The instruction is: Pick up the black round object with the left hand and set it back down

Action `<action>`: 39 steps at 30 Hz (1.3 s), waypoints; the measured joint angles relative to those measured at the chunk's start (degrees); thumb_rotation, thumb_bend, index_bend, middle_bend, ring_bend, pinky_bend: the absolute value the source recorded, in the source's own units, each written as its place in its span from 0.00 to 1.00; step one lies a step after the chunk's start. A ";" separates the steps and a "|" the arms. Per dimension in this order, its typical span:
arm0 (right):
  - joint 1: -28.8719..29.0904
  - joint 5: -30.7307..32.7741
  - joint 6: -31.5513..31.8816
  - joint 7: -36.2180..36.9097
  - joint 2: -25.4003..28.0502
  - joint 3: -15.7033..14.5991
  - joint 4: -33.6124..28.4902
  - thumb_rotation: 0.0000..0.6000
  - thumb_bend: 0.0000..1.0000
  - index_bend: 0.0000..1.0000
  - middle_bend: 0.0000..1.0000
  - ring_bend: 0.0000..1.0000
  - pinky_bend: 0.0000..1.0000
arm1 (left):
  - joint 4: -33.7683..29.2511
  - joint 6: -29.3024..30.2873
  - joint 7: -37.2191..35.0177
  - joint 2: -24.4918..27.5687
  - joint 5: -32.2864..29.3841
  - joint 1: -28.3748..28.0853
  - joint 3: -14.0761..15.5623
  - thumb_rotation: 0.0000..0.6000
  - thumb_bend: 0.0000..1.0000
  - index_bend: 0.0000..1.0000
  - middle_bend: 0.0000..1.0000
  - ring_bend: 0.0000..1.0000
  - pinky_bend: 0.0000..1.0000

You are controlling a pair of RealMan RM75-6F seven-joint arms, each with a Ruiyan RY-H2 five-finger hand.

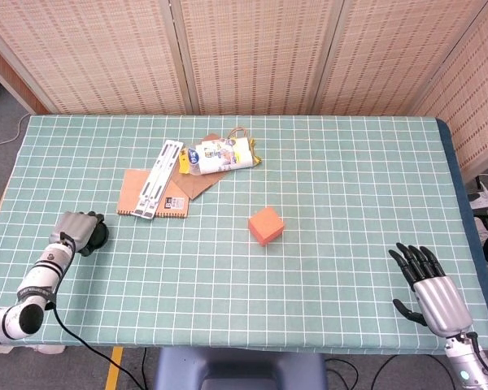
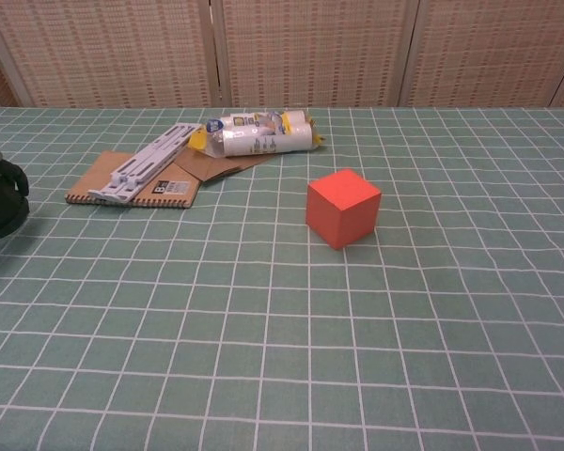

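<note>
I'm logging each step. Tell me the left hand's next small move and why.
Probably lower the black round object onto the table. The left hand lies over the black round object, which looks still held just above the tablecloth, so setting it down seems left.

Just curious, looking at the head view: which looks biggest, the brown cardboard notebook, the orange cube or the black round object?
1. Brown cardboard notebook, partly covered.
2. Orange cube.
3. Black round object, mostly hidden under the left hand, so unsure.
</note>
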 measured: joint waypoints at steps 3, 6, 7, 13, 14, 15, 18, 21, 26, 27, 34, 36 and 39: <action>0.04 0.00 -0.11 0.35 0.04 -0.06 -0.05 1.00 0.18 0.00 0.00 0.00 0.00 | -2.96 4.03 9.37 -1.21 -12.65 -3.31 2.73 1.00 0.46 0.55 0.67 0.62 0.85; 0.11 -0.16 -0.25 0.56 0.04 -0.20 -0.08 1.00 0.18 0.00 0.00 0.00 0.00 | -5.16 6.96 14.81 -2.76 -20.16 -6.25 5.30 1.00 0.45 0.51 0.64 0.59 0.77; 0.12 -0.18 -0.30 0.63 0.04 -0.24 -0.09 1.00 0.18 0.00 0.00 0.00 0.00 | -5.48 7.30 15.61 -3.26 -21.56 -6.84 5.87 1.00 0.45 0.48 0.62 0.57 0.71; 0.13 -0.17 -0.34 0.76 0.09 -0.31 -0.16 1.00 0.18 0.00 0.00 0.00 0.00 | -4.94 8.60 15.56 -5.67 -19.09 -6.94 7.15 1.00 0.42 0.20 0.33 0.41 0.51; 0.11 -0.18 -0.32 0.74 0.08 -0.31 -0.15 1.00 0.18 0.00 0.00 0.00 0.00 | -4.85 8.80 15.23 -5.85 -18.39 -6.79 7.14 1.00 0.42 0.15 0.28 0.38 0.49; 0.12 -0.15 -0.34 0.73 0.07 -0.30 -0.15 1.00 0.18 0.00 0.00 0.00 0.00 | -4.76 8.90 14.83 -5.95 -17.83 -6.61 7.12 1.00 0.42 0.10 0.22 0.35 0.46; 0.15 -0.01 -0.48 0.61 -0.01 -0.26 -0.11 1.00 0.18 0.00 0.00 0.00 0.00 | -4.54 8.75 13.68 -5.99 -17.14 -6.07 6.94 1.00 0.41 0.02 0.12 0.25 0.41; 0.17 -0.04 -0.54 0.55 -0.02 -0.31 -0.10 1.00 0.18 0.00 0.00 0.00 0.00 | -4.50 8.58 12.98 -5.75 -16.69 -5.66 6.82 1.00 0.40 0.00 0.02 0.12 0.36; 0.10 -0.12 -0.29 0.69 0.05 -0.31 -0.19 1.00 0.18 0.00 0.00 0.00 0.00 | -5.19 9.02 12.39 -5.17 -15.86 -5.26 6.68 1.00 0.40 0.00 0.00 0.01 0.29; 0.08 -0.15 -0.26 0.71 0.09 -0.33 -0.22 1.00 0.18 0.00 0.00 0.00 0.00 | -5.30 9.14 12.23 -5.07 -15.54 -5.18 6.63 1.00 0.40 0.00 0.00 0.00 0.28; 0.02 -0.26 -0.07 1.07 0.34 -0.37 -0.36 1.00 0.18 0.00 0.00 0.00 0.00 | -6.66 9.97 11.21 -3.97 -14.08 -4.32 6.38 1.00 0.40 0.00 0.00 0.00 0.26; 0.01 -0.27 -0.05 1.14 0.40 -0.39 -0.37 1.00 0.18 0.00 0.00 0.00 0.00 | -6.92 9.98 11.05 -3.73 -14.04 -4.21 6.34 1.00 0.40 0.00 0.00 0.00 0.25; 0.02 -0.24 -0.20 0.87 0.43 -0.43 -0.39 1.00 0.18 0.00 0.00 0.00 0.00 | -7.18 10.16 10.84 -3.47 -13.27 -3.96 6.38 1.00 0.40 0.00 0.00 0.00 0.27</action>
